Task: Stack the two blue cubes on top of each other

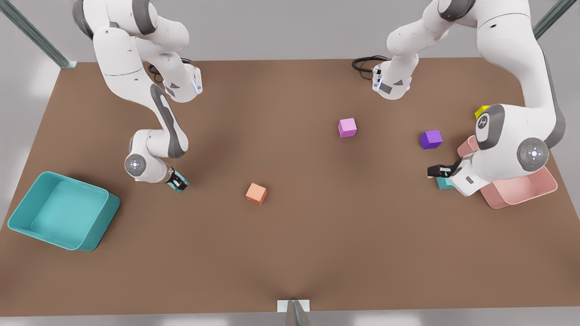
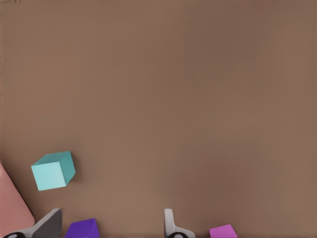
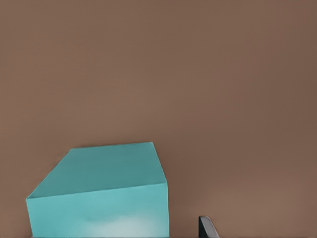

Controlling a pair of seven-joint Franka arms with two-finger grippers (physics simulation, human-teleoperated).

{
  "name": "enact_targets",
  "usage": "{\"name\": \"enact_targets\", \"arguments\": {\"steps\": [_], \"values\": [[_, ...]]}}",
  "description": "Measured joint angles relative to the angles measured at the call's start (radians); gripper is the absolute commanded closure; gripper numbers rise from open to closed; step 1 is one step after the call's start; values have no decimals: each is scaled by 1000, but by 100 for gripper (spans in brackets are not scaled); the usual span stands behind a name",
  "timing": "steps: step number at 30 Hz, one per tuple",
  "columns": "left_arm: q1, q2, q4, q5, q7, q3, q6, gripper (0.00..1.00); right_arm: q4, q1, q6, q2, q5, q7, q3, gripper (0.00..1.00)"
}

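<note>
Blue cubes (image 1: 446,184) probably light, rigid; pinch opposite flat faces. Left end effector (image 1: 434,171) spread, lower right; right end effector (image 1: 179,183) lower left, closure unclear.

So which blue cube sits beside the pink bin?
The cube at the front view's right, by the left gripper; the other cube, by the right gripper.

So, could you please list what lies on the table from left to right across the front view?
Teal bin → blue cube → orange cube → pink cube → purple cube → other blue cube → yellow cube → pink bin.
</note>
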Motion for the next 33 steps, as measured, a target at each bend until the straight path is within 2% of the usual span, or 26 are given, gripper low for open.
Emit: {"name": "enact_targets", "arguments": {"steps": [6, 7, 8, 11, 14, 17, 18, 19, 21, 23, 28, 31, 33], "values": [[7, -41, 52, 16, 12, -1, -25, 0, 16, 0, 5, 32, -1, -14, 2, 2], [7, -41, 53, 16, 15, 0, -33, 0, 20, 0, 6, 33, -1, -16, 6, 14], [8, -38, 54, 17, 18, 2, -40, 0, 22, 0, 6, 34, 0, -18, 9, 43], [28, -24, 53, 19, 25, 8, -53, 0, 40, -1, 8, 44, 36, -35, 19, 54], [53, -17, 50, 32, 31, 9, -61, 0, 86, 0, -16, 38, 71, -51, 29, 53], [16, -10, 50, 48, 36, 33, -64, 0, 152, 3, -75, 8, 129, -62, 69, 52], [-59, -25, 33, 49, 37, 116, -65, 0, 170, 19, -92, -1, 147, -60, 87, 51], [-159, -42, 4, 39, 38, 241, -62, 2, 191, 56, -106, -5, 161, -54, 97, 51], [-315, -86, -131, -8, 48, 498, -8, 0, 258, 156, -128, -3, 180, -30, 105, 51], [-335, -86, -208, -35, 74, 608, 65, 0, 363, 262, -141, 35, 191, 14, 107, 51], [-328, -33, -348, -81, 139, 666, 290, 0, 701, 456, -154, 219, 193, 186, 105, 51], [-315, -5, -392, -103, 171, 676, 409, 0, 843, 544, -155, 333, 176, 312, 99, 51], [-306, 11, -411, -111, 190, 678, 474, 0, 879, 570, -140, 387, 158, 391, 98, 50]]}}
